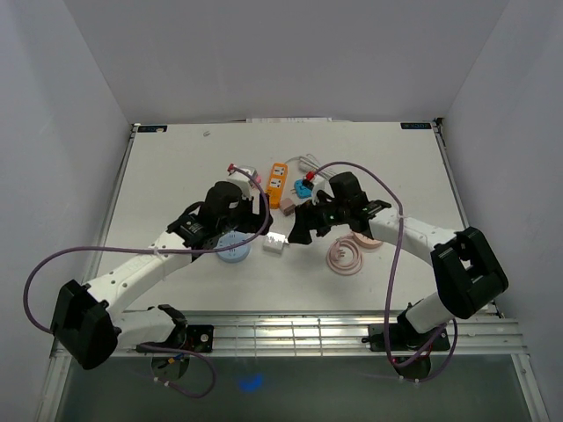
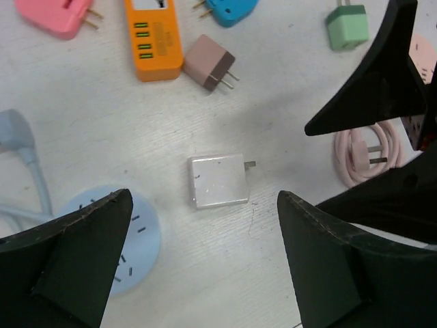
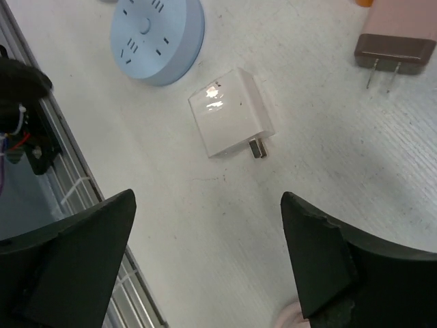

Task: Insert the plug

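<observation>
The white square plug lies flat on the table with its prongs pointing right, free of both grippers. My left gripper hangs open well above the table, to the left of the plug, nothing between its fingers. The round pale-blue socket sits to the plug's left, partly hidden under my left finger. From the other side, my right gripper is also open and empty over bare table, with the plug just beyond its tips and the blue socket farther off. In the top view the plug lies between the two grippers.
Beyond the plug lie an orange power strip, a pink plug, a brown adapter, a blue plug and a green plug. A coiled pink cable is at the right. The table's metal front rail runs close by.
</observation>
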You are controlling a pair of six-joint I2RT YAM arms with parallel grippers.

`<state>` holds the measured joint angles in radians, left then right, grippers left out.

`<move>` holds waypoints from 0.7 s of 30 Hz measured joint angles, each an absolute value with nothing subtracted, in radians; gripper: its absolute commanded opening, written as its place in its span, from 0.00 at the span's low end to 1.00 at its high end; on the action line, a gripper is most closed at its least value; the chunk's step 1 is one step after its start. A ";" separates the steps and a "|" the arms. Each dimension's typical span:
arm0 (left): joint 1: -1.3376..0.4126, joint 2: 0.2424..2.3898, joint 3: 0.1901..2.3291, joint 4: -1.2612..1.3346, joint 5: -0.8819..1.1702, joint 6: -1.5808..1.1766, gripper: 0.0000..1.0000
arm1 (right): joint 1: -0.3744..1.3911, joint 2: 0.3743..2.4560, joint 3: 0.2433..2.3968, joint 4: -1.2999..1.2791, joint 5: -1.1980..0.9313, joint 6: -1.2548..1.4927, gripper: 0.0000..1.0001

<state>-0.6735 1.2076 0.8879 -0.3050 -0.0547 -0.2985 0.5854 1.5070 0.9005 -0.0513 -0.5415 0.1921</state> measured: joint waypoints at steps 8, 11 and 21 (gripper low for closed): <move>-0.648 1.081 0.858 -0.417 -0.136 -0.480 0.98 | 0.704 1.525 0.884 -0.026 -0.440 -0.053 0.99; -0.617 1.065 0.856 -0.451 -0.131 -0.532 0.98 | 0.757 1.556 0.896 -0.021 -0.376 -0.136 0.96; -0.411 1.026 0.847 -0.530 0.014 -0.617 0.98 | 0.849 1.742 1.038 -0.058 -0.224 -0.325 0.95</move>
<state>-0.4110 1.0256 0.8474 -0.5297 0.0139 -0.6167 0.8490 1.7424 1.0382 -0.0582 -0.2237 -0.3252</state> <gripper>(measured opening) 0.979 0.954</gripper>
